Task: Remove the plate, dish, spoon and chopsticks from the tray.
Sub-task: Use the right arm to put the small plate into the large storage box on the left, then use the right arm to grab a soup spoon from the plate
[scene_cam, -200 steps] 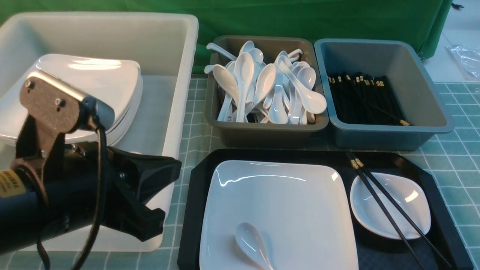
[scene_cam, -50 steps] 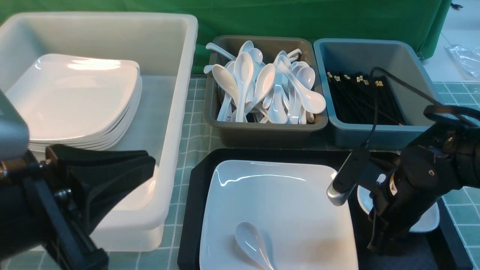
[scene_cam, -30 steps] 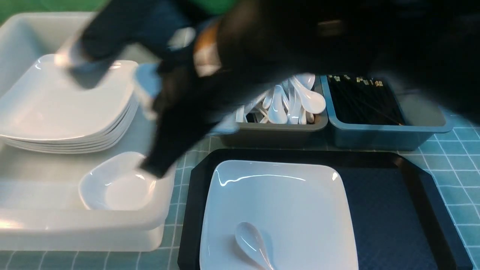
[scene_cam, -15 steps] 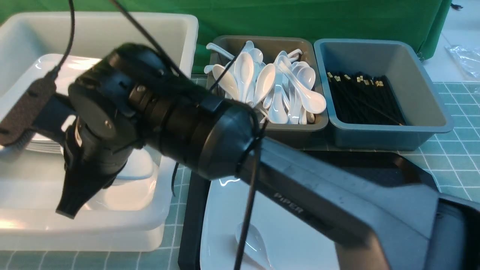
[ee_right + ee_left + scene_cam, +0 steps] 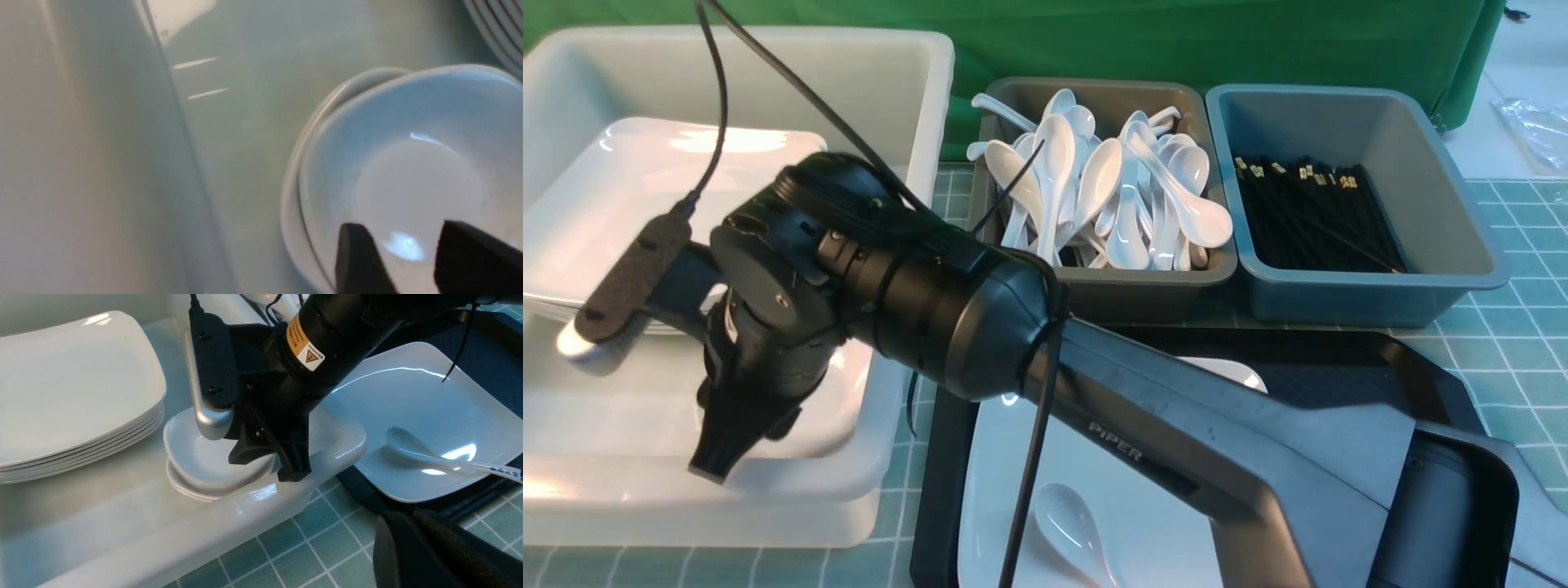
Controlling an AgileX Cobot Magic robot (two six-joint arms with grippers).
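The right gripper point(image 5: 265, 467) hangs tip-down inside the tub point(image 5: 915, 98), jaws parted, with nothing clamped between them. Directly under its fingers point(image 5: 359, 261) sits the dish point(image 5: 408, 163), nested on a second dish of the same kind. In the right wrist view the dish's hollow shows through the gap between the two fingers. Whether either finger touches the dish cannot be told. The tub's wall runs just beside the gripper on the side toward the tray point(image 5: 1339, 359). On the gripper's other side, close by in the same tub, stands a stack of plates point(image 5: 73, 375).

Beyond that wall, to the gripper's right and under its own arm, the plate point(image 5: 429, 400) lies flat on the tray. The spoon point(image 5: 408, 443) rests on the plate, bowl up, with its handle reaching over the plate's edge away from the gripper.

Farther right and ahead of the gripper stand a grey bin point(image 5: 1094, 282) heaped with spoons point(image 5: 1111, 188) and a blue bin point(image 5: 1347, 294). The chopsticks point(image 5: 1307, 212) lie among a layer of black sticks in the blue bin, and which two they are cannot be told.

The left gripper point(image 5: 402, 522) is closed and empty, high over the checked cloth point(image 5: 286, 555), outside the tub near the tray's corner.
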